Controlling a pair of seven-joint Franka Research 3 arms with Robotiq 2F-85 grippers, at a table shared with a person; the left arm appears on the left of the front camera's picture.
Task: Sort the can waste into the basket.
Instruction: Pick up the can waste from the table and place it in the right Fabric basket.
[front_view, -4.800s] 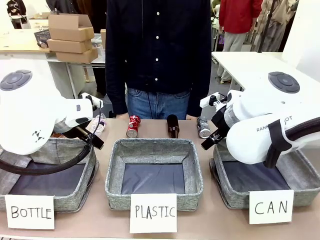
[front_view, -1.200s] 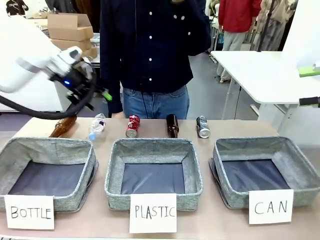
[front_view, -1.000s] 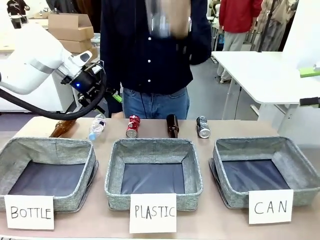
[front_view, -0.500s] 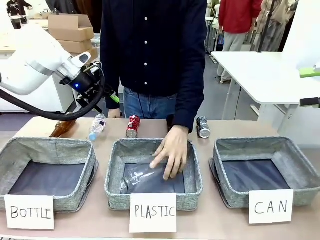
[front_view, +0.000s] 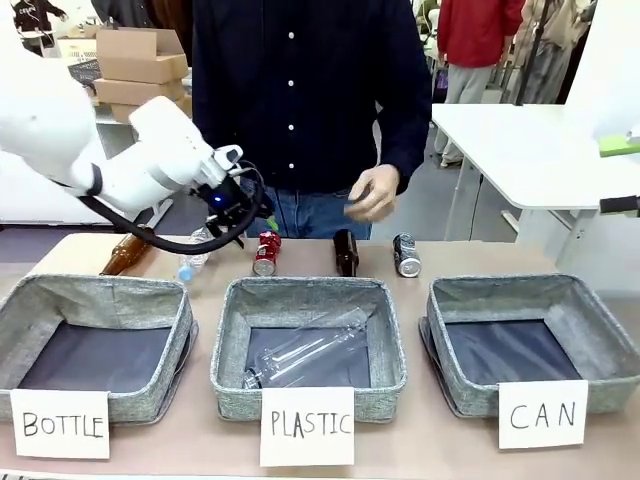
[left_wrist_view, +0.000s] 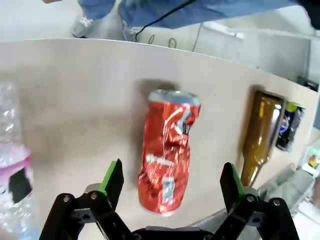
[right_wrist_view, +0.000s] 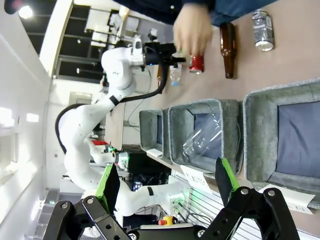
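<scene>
red can (left_wrist_view: 167, 145) lies on its side, silver top toward the person, below the wide-open, empty left gripper (left_wrist_view: 172, 175).

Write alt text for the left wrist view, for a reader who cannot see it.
A dented red can lies on its side on the tan table, framed between the green pads of the open left gripper. A brown glass bottle and a silvery can lie toward the picture's right, a clear plastic bottle at its left edge.
</scene>
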